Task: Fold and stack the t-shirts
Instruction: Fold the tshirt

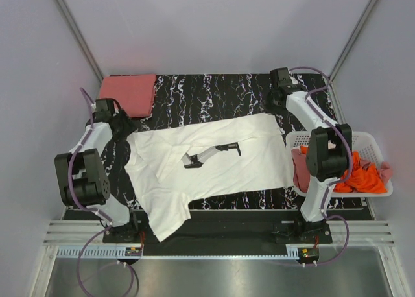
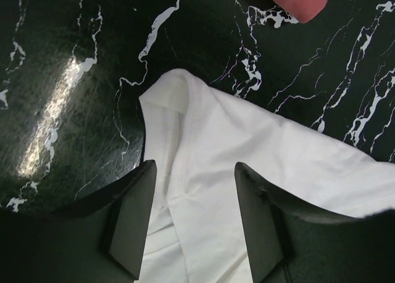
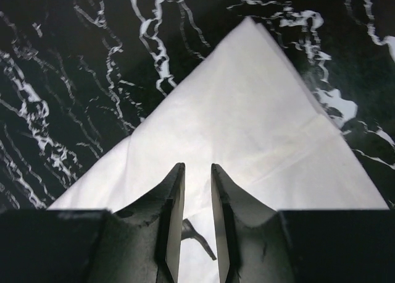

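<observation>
White tee [image 1: 253, 161] is spread mid-desk [image 1: 220, 93], long axis running left-right and skewed a bit, with the near-left part hanging over the near edge. There's a dark shape mid-cloth.

L claw [image 2: 196, 172]: open, jaws wide, hovering over the tee's far-left corner with cloth under both fingers, nothing gripped.
R claw [image 3: 197, 168]: jaws a narrow slit apart, above the far-right corner, which points away from it. Cloth lies flat below, not pinched.

Key relation: each claw sits on its own far corner, so the far edge spans between them. My read is that the next move is a paired pinch on those corners, with the L arm nearer the left corner and the R arm nearer the right.

Counts:
- 1 white tee, flat
- 1 salmon tee [image 1: 128, 93], folded, far-left on desk
- 1 basket [image 1: 363, 139] by the right arm, holding an orange tee [image 1: 360, 179] and a pink tee [image 1: 301, 170]; can't tell if there are more in there
- 2 arms
</observation>
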Robot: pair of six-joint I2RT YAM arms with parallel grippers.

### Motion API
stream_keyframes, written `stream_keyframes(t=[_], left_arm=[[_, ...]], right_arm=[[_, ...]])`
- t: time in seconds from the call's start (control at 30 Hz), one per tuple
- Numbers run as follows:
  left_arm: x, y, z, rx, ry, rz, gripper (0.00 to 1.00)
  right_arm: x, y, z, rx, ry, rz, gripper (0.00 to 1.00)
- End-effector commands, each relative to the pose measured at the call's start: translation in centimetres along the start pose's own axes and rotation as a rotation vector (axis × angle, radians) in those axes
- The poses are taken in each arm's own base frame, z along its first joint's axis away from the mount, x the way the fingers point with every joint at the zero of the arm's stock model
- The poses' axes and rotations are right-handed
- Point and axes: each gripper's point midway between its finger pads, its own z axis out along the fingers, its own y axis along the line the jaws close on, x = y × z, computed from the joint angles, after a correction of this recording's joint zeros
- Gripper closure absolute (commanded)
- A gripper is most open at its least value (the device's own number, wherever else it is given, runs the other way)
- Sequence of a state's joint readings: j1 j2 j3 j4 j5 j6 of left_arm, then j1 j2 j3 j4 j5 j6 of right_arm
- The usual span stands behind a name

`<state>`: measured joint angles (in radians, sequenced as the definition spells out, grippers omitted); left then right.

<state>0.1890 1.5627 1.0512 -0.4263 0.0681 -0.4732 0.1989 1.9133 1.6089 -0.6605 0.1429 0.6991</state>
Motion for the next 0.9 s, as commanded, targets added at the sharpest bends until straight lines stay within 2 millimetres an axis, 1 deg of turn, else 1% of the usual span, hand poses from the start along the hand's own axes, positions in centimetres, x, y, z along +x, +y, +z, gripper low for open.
stream_keyframes(t=[0.0, 0.03, 0.07, 0.1, 0.13, 0.23, 0.3, 0.33, 0.37, 0.4, 0.43, 0.47, 0.5, 0.57, 0.6, 0.73, 0.77, 0.83, 0.87], left_arm=[[-1.9, -1.3, 1.6, 0.047, -0.036, 0.051, 0.41], [-1.9, -0.9, 2.0, 0.032, -0.033, 0.052, 0.41], [-2.0, -0.8, 2.4, 0.033, -0.031, 0.048, 0.41], [-1.9, -0.7, 3.0, 0.037, -0.026, 0.05, 0.41], [-2.0, -1.0, 3.3, 0.058, -0.034, 0.058, 0.42], [-1.9, -1.3, 4.2, 0.079, -0.025, 0.071, 0.42], [-1.8, -1.3, 5.0, 0.091, -0.008, 0.071, 0.51], [-2.0, -1.3, 5.2, 0.095, -0.009, 0.074, 0.57], [-2.1, -1.0, 5.3, 0.083, -0.009, 0.069, 0.62], [-2.3, -0.3, 5.6, 0.062, -0.015, 0.056, 0.67], [-2.4, -0.1, 5.7, 0.058, -0.017, 0.052, 0.69], [-2.6, 0.1, 5.8, 0.053, -0.02, 0.05, 0.73], [-2.8, 0.5, 6.1, 0.048, -0.017, 0.042, 0.82], [-2.7, 0.8, 6.7, 0.046, -0.003, 0.037, 0.91], [-2.4, 1.1, 7.2, 0.046, 0.016, 0.025, 0.95], [-2.3, 1.3, 8.1, 0.045, 0.037, 0.009, 0.98], [-2.1, 1.6, 8.3, 0.029, 0.044, 0.006, 0.98], [-2.2, 2.0, 8.4, 0.0, 0.05, 0.002, 0.98], [-2.3, 1.9, 8.4, 0.001, 0.053, 0.001, 0.96]], right_arm=[[-0.6, 3.8, 0.8, -0.182, 0.005, -0.091, 0.7], [-0.7, 4.1, 1.2, -0.192, 0.008, -0.098, 0.7], [-0.1, 4.2, 2.1, -0.2, 0.036, -0.109, 0.71], [0.2, 4.4, 2.6, -0.204, 0.046, -0.123, 0.71], [0.4, 4.2, 3.4, -0.194, 0.053, -0.127, 0.72], [0.7, 4.0, 4.5, -0.187, 0.06, -0.156, 0.72], [1.2, 3.6, 5.5, -0.175, 0.075, -0.164, 0.72], [1.5, 3.1, 6.2, -0.156, 0.084, -0.161, 0.72], [1.5, 2.7, 6.6, -0.138, 0.082, -0.154, 0.73], [1.6, 2.4, 7.0, -0.125, 0.088, -0.133, 0.73], [2.2, 1.6, 7.8, -0.108, 0.109, -0.117, 0.74], [2.2, 1.0, 8.2, -0.103, 0.126, -0.083, 0.74], [2.5, 0.3, 8.7, -0.088, 0.141, -0.065, 0.75], [2.4, -1.1, 9.5, -0.051, 0.139, -0.044, 0.76], [2.4, -1.3, 9.7, -0.041, 0.137, -0.042, 0.76], [2.3, -1.6, 9.8, -0.032, 0.136, -0.039, 0.76], [2.1, -1.8, 9.8, -0.026, 0.129, -0.035, 0.76], [1.7, -2.1, 9.9, -0.012, 0.114, -0.033, 0.77], [1.8, -2.0, 10.0, -0.014, 0.116, -0.031, 0.76]])
